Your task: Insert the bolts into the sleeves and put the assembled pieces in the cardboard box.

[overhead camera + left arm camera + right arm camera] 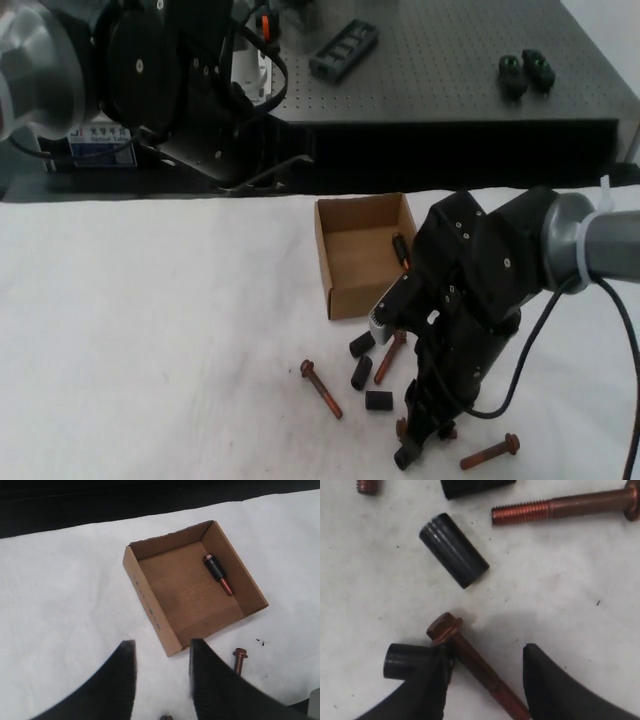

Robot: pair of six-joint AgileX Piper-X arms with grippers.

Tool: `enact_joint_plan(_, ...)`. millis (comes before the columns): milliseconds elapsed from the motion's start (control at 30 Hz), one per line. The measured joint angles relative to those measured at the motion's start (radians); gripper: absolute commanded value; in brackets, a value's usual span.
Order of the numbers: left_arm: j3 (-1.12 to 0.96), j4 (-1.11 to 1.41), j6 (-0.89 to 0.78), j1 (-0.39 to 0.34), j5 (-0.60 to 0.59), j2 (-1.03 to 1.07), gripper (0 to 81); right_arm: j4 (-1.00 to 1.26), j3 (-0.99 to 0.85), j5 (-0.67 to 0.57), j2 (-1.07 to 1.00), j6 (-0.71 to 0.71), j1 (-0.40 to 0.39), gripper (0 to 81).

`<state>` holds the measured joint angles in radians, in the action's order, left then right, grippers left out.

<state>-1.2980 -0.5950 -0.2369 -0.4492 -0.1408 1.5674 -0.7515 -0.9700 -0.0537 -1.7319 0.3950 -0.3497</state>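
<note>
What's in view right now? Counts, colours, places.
cardboard box: one, brown, on the cloth
assembled piece: one, copper bolt in black sleeve, inside the box
loose bolts: at least four, copper, on the cloth in front of the box
loose sleeves: at least four, black, among the bolts
cloth: one, white, covering the bench
slotted tray: one, black, on the perforated table behind
left gripper: one, black, open, above the cloth beside the box
right gripper: one, black, open, straddling a loose bolt
</note>
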Motion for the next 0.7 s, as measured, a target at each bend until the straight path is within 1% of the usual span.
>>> enact_joint_plan(100,0.000,0.000,0.000,0.000,0.000,0.000,26.3,0.002,-0.008,-0.009,-0.015,0.000,0.000,33.3)
enact_joint_plan(200,0.000,0.000,0.000,0.000,-0.001,0.000,26.3,0.001,-0.010,-0.009,-0.014,0.000,0.000,25.8)
enact_joint_plan(267,0.000,0.000,0.019,0.000,-0.009,0.000,26.3,-0.004,-0.010,-0.003,-0.018,0.000,0.000,23.4)
enact_joint_plan(500,0.000,0.000,0.036,0.000,-0.030,0.000,26.3,-0.004,-0.009,0.061,-0.027,0.002,-0.002,26.8)
enact_joint_plan(700,0.000,0.000,0.041,0.000,-0.037,0.000,26.3,-0.007,-0.009,0.044,-0.027,0.005,-0.008,26.7)
